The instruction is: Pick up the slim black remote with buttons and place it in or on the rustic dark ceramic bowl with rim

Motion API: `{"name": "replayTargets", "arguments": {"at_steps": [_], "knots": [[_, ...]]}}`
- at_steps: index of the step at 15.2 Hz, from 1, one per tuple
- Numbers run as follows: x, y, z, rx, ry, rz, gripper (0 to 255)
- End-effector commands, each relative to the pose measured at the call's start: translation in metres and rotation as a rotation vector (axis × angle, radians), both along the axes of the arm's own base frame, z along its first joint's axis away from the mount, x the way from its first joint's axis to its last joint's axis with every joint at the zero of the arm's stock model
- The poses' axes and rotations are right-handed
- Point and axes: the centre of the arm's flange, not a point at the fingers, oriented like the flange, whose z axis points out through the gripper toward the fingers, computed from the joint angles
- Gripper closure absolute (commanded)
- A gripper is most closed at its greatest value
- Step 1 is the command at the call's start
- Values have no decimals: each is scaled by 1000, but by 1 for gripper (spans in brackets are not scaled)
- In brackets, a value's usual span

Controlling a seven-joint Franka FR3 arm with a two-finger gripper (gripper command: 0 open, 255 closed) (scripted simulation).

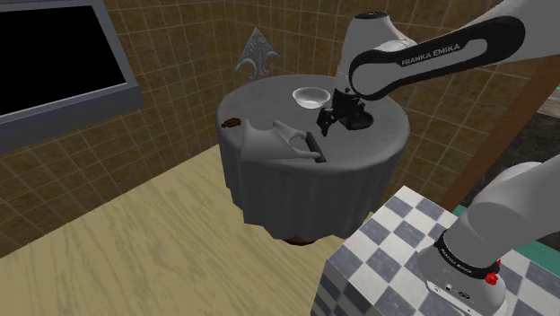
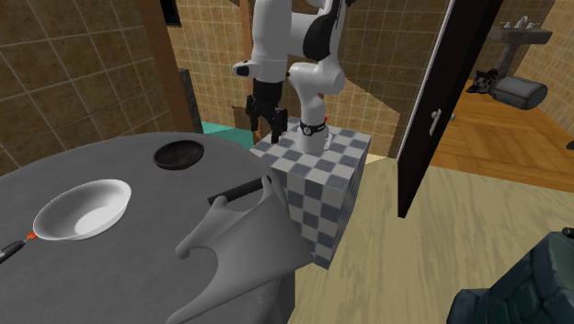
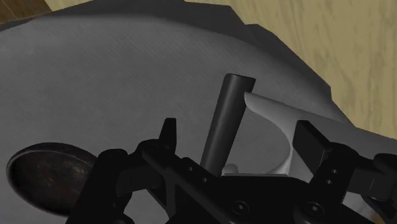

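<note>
Wrist view: fingers (image 3: 313, 142) stood spread wide, pads empty, clasping nothing. Gripper (image 3: 240, 133) hung over the round, grey-covered table (image 3: 114, 83), clear of the cloth.

Remote (image 3: 224, 118) lay on the cloth under the gap between the two fingers. It sat off-centre, nearer the finger on the dark bowl's side. Its long axis ran away from the gripper, and its far end reached past the fingertips. Neither finger touched it.

Remote's look: slim, straight, near-black bar with a squared far end. Buttons could not be made out.

Pale curved object (image 3: 273, 124) lay just beside the remote, on the side of the other finger, close against the remote's far end. Contact between the two could not be confirmed.

Dark bowl (image 3: 48, 167), round and shallow with a raised rim, sat on the table outside the fingers. It lay beyond the finger nearer the remote and apart from the remote itself.

Second exterior view: fingers pointed down, raised well above the table's edge, with the remote below them. White bowl (image 2: 83, 207) sat farther off, beyond the dark bowl.
</note>
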Motion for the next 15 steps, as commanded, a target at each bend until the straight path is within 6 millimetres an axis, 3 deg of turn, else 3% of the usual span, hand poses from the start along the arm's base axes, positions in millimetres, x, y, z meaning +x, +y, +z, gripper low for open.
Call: {"name": "replayTargets", "arguments": {"at_steps": [1,9,15], "knots": [[22,-1,-23,-7,-16,-36,0],[93,-12,-94,-43,-70,-177,0],[103,-17,-125,-45,-74,-188,0]]}}
